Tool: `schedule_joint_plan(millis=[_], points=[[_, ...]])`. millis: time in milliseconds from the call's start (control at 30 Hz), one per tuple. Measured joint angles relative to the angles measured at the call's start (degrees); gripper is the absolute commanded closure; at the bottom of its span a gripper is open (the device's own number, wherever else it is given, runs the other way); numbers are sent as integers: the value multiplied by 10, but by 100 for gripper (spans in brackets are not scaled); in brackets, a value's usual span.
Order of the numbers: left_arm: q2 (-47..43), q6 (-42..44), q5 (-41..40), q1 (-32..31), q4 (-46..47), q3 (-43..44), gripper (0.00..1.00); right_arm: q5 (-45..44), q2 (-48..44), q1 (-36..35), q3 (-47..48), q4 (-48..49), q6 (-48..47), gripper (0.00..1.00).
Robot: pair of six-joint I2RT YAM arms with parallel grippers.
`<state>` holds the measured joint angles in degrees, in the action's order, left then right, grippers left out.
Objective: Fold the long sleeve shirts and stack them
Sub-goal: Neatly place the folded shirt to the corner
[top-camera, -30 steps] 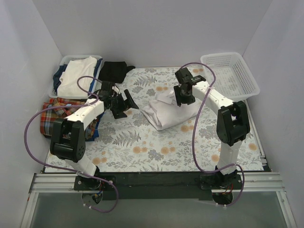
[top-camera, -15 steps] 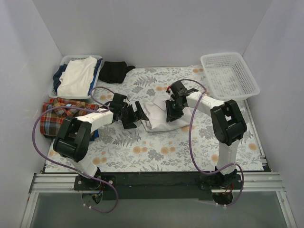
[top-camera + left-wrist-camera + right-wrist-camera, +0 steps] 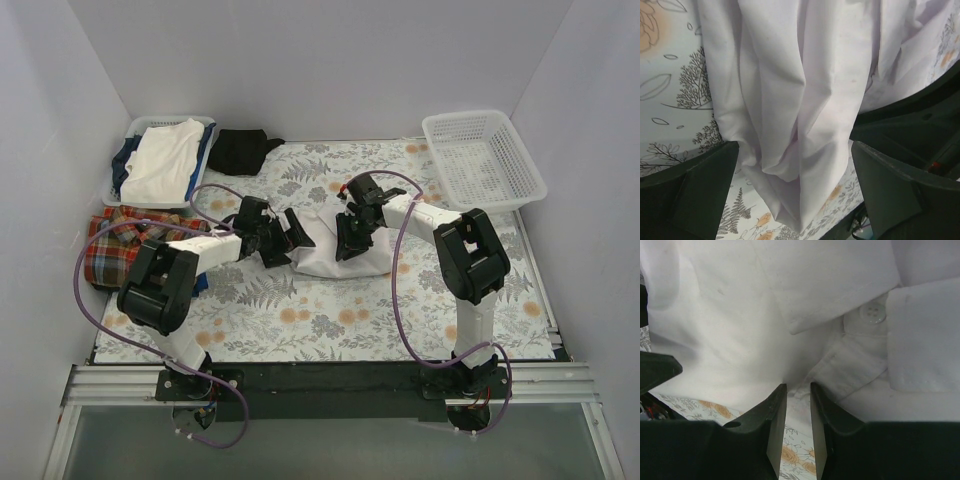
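The plaid shirt (image 3: 105,250) lies crumpled at the left edge of the worktop (image 3: 300,320), well apart from the left tool (image 3: 285,238). That tool sits with its fingers spread wide at the left end of the white shirt (image 3: 335,258) — fabric between them, unclamped. The white shirt lies bunched mid-worktop, and the right tool (image 3: 350,232) has its fingers drawn almost together — tips nipping a fold near the collar button (image 3: 874,312).

White collared shirt (image 3: 330,262) lies bunched at centre; plaid shirt (image 3: 100,250) crumpled far left.
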<state>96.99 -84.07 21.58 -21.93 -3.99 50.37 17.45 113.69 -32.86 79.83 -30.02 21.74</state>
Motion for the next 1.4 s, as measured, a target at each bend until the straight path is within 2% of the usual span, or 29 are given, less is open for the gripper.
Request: schedule_joint_plan(millis=[400, 667, 800, 1100, 1133, 1167, 1233, 1267, 1367, 1400], points=[[-3, 10, -148, -4, -54, 31, 2, 3, 0, 0, 0, 2, 6, 66], [43, 29, -143, -4, -30, 74, 2, 4, 1, 0, 0, 2, 7, 66], [67, 36, -138, -4, -13, 96, 7, 7, 4, -1, 3, 1, 5, 66], [64, 51, -136, 0, 11, 72, 40, 9, 24, -19, 36, -5, -3, 66], [63, 53, -136, 1, 17, 65, 45, 9, 27, -20, 40, -7, -5, 66], [62, 53, -136, 2, 21, 62, 58, 10, 30, -21, 45, -8, -6, 66], [63, 59, -139, 3, 19, 59, 74, 10, 34, -21, 51, -11, -7, 66], [64, 59, -139, 4, 18, 57, 87, 10, 35, -22, 53, -11, -7, 65], [68, 59, -142, 4, 5, 56, 99, 9, 35, -21, 57, -13, -7, 64], [68, 58, -142, 4, 1, 57, 100, 9, 35, -21, 59, -14, -7, 63]])
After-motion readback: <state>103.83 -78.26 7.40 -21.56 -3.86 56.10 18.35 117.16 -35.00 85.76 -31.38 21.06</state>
